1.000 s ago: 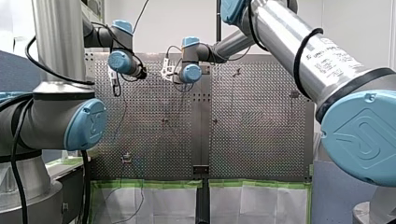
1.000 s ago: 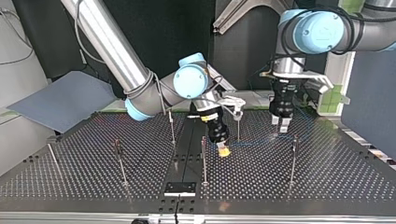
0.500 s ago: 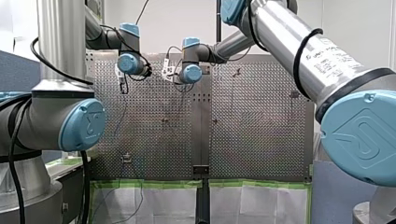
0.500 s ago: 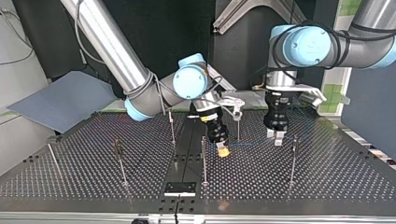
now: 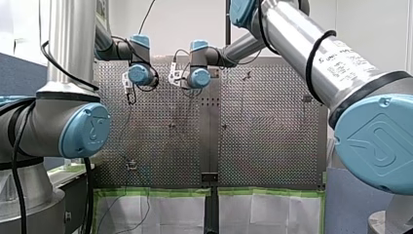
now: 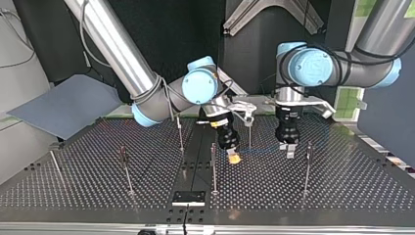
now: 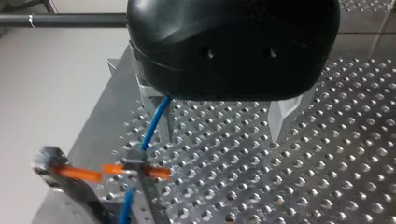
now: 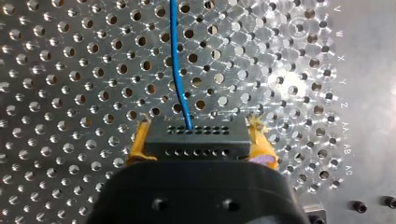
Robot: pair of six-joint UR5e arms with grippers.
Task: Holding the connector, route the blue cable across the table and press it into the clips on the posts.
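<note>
**Top view.** The perforated table [image 6: 342, 188] is a dull metal plate drilled with a regular grid of small round holes. Thin upright metal posts [image 6: 214, 169] stand across it. My right arm comes in at the view's left, and my right gripper [image 6: 234, 157] points down at the plate near the middle. My left gripper [image 6: 288, 149] hangs near it toward the view's right, between two posts. A faint blue line runs level from one gripper to the other.

**Right wrist view.** The yellow pads [image 8: 139, 142] are clamped on the two short ends of the connector [image 8: 196, 144]. The connector is a black rectangular block with two rows of small round holes in its face. The blue cable [image 8: 176, 70] is a thin, smooth, round cord. It leaves the middle of the block and runs away over the plate in a slight bend.

**Left wrist view.** Below a rounded, glossy black housing [image 7: 233, 46], the two flat grey metal fingers [image 7: 282, 119] stand wide apart and grip nothing. The blue cable comes out from under the housing just beside one finger. It runs down to a clip [image 7: 135, 169] on top of a dark post, with orange tabs sticking out to either side. Whether the cable is seated in the clip cannot be told. A second grey piece with an orange tab, blurred, lies just beside it toward the plate's edge.
</note>
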